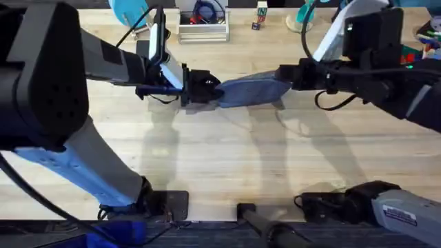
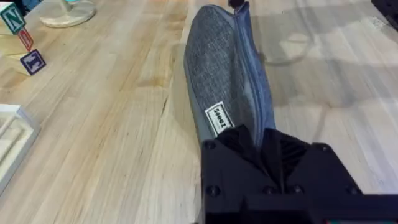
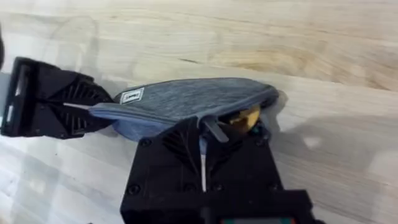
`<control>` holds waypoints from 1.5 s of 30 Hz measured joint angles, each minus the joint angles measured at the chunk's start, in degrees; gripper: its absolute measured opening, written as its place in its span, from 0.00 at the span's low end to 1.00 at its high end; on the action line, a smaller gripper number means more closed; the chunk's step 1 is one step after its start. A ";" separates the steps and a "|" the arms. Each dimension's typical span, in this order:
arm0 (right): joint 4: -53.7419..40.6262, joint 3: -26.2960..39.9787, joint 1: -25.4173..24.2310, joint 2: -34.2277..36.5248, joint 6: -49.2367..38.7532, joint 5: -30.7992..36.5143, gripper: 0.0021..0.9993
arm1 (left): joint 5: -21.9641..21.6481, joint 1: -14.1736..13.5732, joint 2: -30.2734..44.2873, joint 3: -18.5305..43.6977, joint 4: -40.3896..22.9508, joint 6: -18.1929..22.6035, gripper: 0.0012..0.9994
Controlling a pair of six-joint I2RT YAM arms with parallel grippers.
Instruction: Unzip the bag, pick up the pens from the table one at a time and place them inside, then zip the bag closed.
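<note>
The blue-grey bag [image 1: 249,89] lies lengthwise on the table [image 1: 227,158] between my two grippers. My left gripper [image 1: 207,89] is shut on its left end, close to the small white label [image 2: 217,118]; this grip shows in the left wrist view [image 2: 258,140]. At the bag's other end, my right gripper [image 3: 202,134] is shut on the zipper pull [image 3: 214,130]. The zipper is open a short way there, and the tan-yellow end of a pen [image 3: 245,116] shows inside the gap. The left gripper [image 3: 56,102] is also in the right wrist view, at the far end of the bag [image 3: 186,99].
A white tray [image 1: 203,27] and letter blocks [image 1: 260,15] stand along the table's far edge. The blocks [image 2: 22,43] and a round wooden base [image 2: 65,12] lie beyond the bag. Coloured items [image 1: 427,34] sit at the far right. Bare tabletop lies in front of the bag.
</note>
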 joint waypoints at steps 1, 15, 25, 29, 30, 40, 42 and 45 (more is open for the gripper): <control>-0.14 0.00 -0.48 0.00 0.00 -0.04 0.03 | 0.00 0.00 0.00 0.00 0.02 0.00 0.04; -3.46 -0.02 -7.87 -0.01 -2.10 -1.55 0.03 | -0.02 -0.07 0.00 0.00 0.07 0.00 0.04; -6.79 -0.07 -11.51 -0.01 -4.78 -2.95 0.03 | 0.00 -0.39 -0.01 0.00 0.26 0.22 0.04; -7.15 -0.07 -12.49 0.00 -6.06 -3.53 0.03 | 0.00 -0.39 0.00 0.00 0.28 0.34 0.04; -7.26 -0.07 -12.79 0.00 -6.47 -3.58 0.03 | 0.00 -0.39 0.00 0.00 0.28 0.37 0.04; -6.48 -1.97 -14.16 0.00 -9.03 -2.68 0.03 | -0.01 -0.39 0.00 0.00 0.28 0.39 0.04; -5.86 -3.05 -14.16 0.00 -9.34 -2.33 0.03 | 0.00 -0.39 0.00 0.00 0.28 0.39 0.04; -5.34 -4.35 -14.22 0.00 -9.49 -0.83 0.03 | 0.00 -0.46 0.00 0.00 0.28 0.39 0.04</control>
